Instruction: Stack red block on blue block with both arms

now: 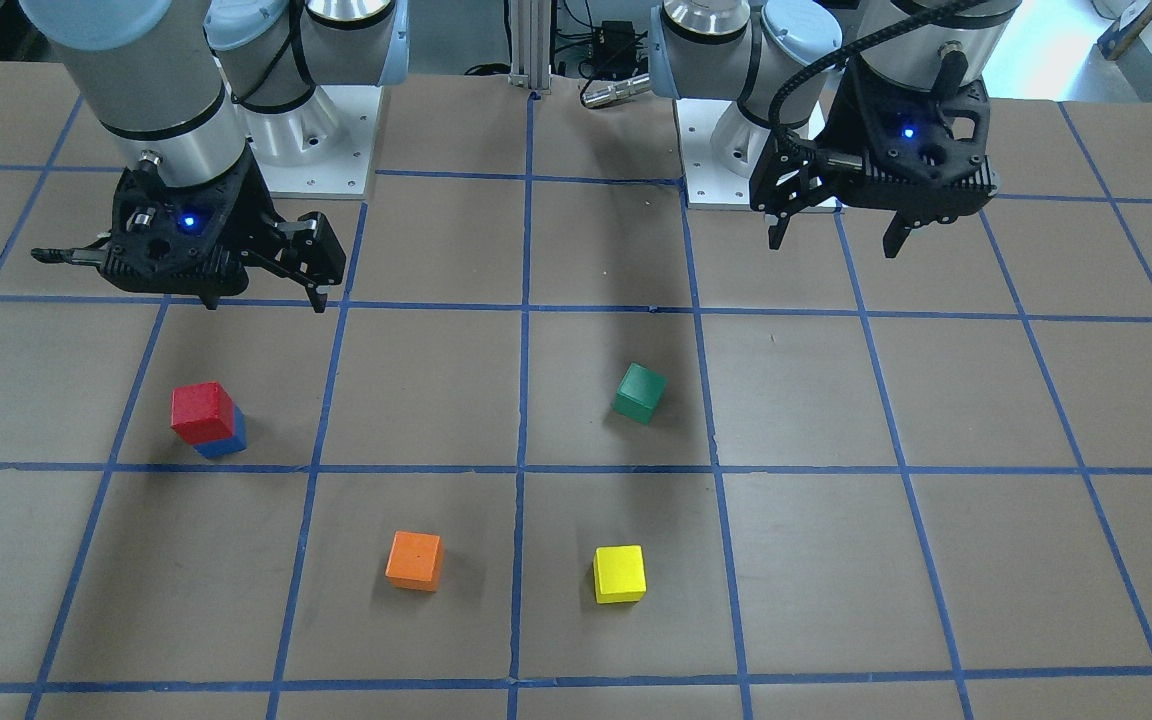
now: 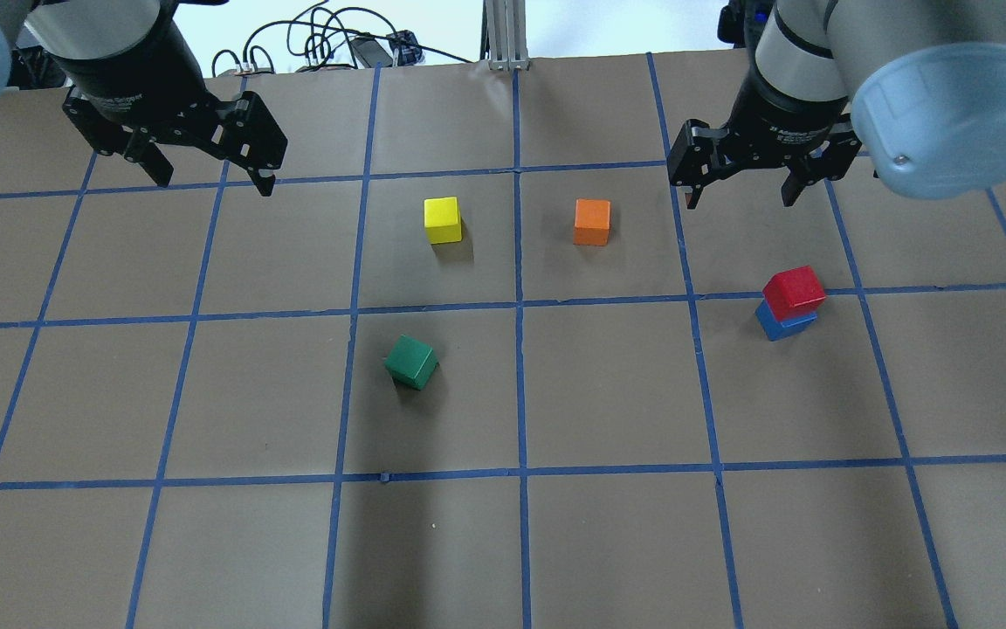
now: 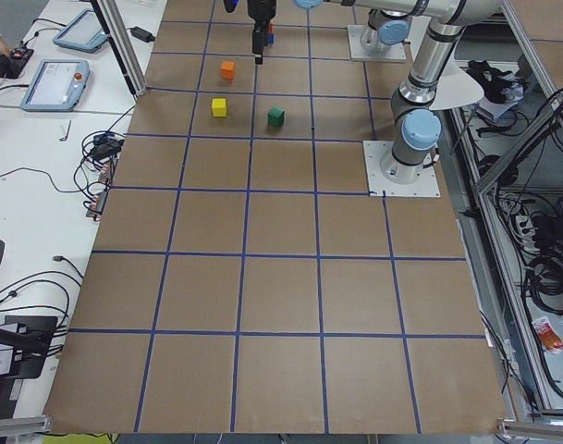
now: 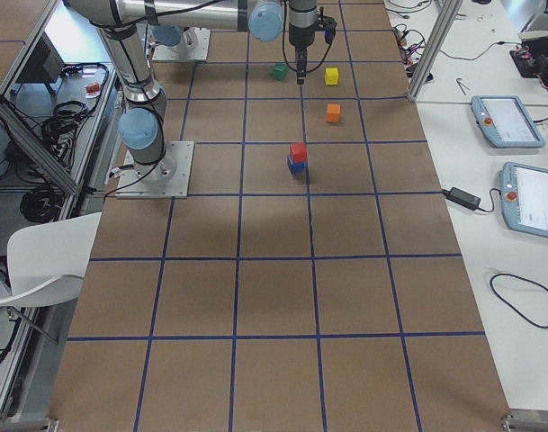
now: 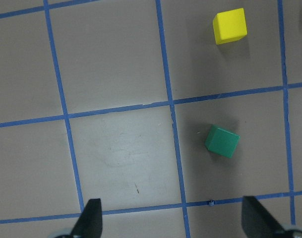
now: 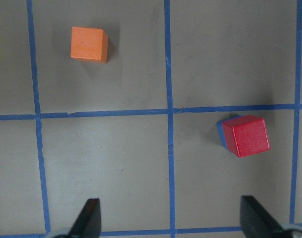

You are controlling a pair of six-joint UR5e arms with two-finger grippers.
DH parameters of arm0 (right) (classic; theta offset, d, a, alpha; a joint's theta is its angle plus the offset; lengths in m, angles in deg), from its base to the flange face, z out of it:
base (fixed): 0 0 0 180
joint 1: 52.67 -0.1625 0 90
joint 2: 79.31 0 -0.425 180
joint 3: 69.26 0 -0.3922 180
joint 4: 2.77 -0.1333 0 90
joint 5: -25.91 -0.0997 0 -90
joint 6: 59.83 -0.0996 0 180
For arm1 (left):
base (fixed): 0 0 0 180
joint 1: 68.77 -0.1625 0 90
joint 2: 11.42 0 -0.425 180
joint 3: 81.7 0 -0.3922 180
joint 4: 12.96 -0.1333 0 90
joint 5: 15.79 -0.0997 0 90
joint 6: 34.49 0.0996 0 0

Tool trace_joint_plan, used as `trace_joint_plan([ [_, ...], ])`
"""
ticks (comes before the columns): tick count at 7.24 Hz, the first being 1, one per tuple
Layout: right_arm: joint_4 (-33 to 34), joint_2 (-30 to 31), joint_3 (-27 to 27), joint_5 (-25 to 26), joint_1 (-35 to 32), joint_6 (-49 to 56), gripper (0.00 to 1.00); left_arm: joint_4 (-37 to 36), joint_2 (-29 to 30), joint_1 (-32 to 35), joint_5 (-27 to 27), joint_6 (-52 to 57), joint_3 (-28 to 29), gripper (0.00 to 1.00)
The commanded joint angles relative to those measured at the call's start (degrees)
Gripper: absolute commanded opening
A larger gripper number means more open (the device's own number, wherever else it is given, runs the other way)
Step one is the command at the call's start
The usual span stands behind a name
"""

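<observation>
Table [image 2: 608, 393]: brown paper, blue tape grid, five cubes on it.
Red block [image 2: 793, 291]: sits on the blue block [image 2: 782, 325] on the robot's right side, twisted a little so blue edges peek out.
Right gripper [image 2: 740, 199]: jaws wide apart, holding nothing, raised near the stack on its far side.
Left gripper [image 2: 215, 182]: wide open and empty, well apart from every cube.
Other cubes: green [image 2: 410, 362], yellow [image 2: 443, 219] and orange [image 2: 592, 221] lie loose and apart.
Progress: the stack looks finished.
Risk: the top cube is not squarely seated. If the right gripper swings low on its way out, a finger could clip it and knock it off.
</observation>
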Motion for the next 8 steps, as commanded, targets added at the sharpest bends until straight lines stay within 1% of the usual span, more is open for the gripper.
trace_joint_plan([
  [1,-4.4,1.5,0.0,0.4,4.0,0.6,1.00,0.0,0.0,0.0,0.0,0.1,0.0,1.00],
  [4,-4.8,4.0,0.3,0.3,3.9,0.2,1.00,0.0,-0.2,0.0,0.0,0.1,-0.1,1.00],
  [6,-4.8,4.4,0.3,-0.6,3.8,0.7,1.00,0.0,0.0,0.0,0.0,0.1,-0.1,1.00],
  [8,-4.9,4.4,0.4,-0.4,2.9,0.7,1.00,0.0,-0.2,0.0,-0.1,0.1,-0.1,1.00],
])
